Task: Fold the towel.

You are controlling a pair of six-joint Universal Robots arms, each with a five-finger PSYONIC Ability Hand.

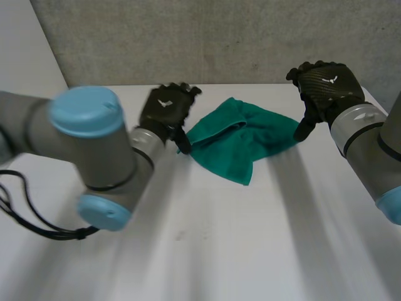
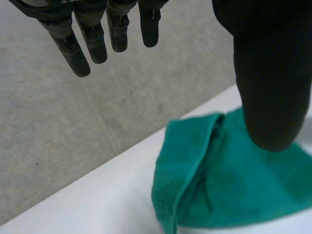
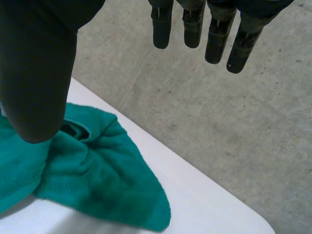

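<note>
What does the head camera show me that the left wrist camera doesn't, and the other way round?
Head view: the left hand and the right hand, one on each side of the crumpled green towel, whose whole outline is visible. Left wrist view: the left hand's straight fingers and thumb seen from the palm side, holding nothing, with one end of the towel close up. Both: the towel, the white table and the grey wall.

The white tabletop [image 1: 250, 238] bears a green towel [image 1: 244, 141], which lies rumpled and flat on it near the far edge. Part of the cloth is folded over itself in a raised ridge, and one corner points toward the near side.
</note>
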